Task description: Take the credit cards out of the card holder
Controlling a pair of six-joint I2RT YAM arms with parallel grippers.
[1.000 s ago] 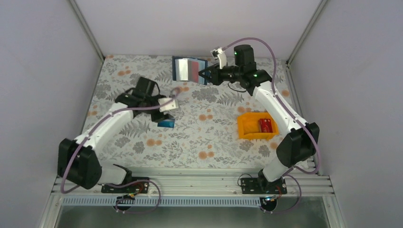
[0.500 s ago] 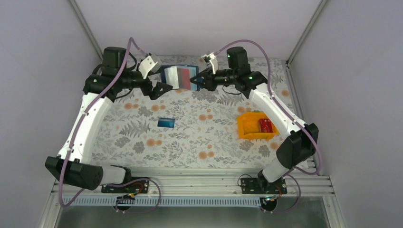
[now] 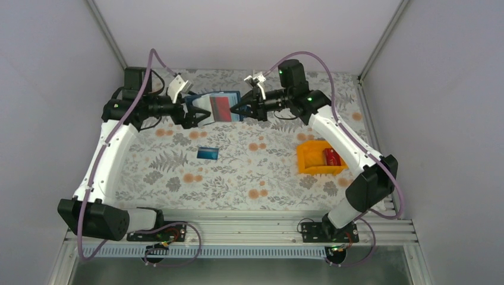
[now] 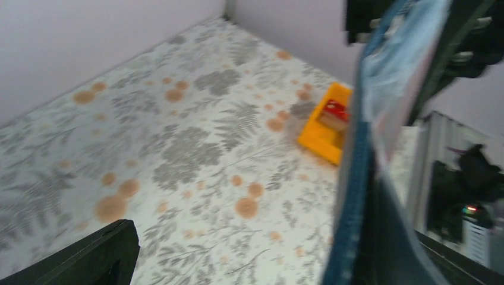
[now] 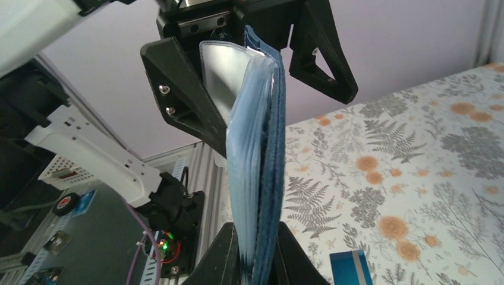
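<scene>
Here the right end effector (image 3: 236, 110) is clamped on the card holder (image 3: 217, 107) above the counter (image 3: 249, 172), while the left end effector (image 3: 199, 116), fingers wide apart, straddles its opposite edge.

the right hand (image 5: 259, 256) pinches the near edge of a flat navy-and-pale-blue fabric card holder (image 5: 261, 154), upright, edge-on. black fingers (image 5: 184, 95) of the left hand (image 5: 261, 77) flank its far end, seemingly without touching. a blue plastic card (image 5: 350, 266) lies on the floral tabletop (image 5: 416, 166).
</scene>
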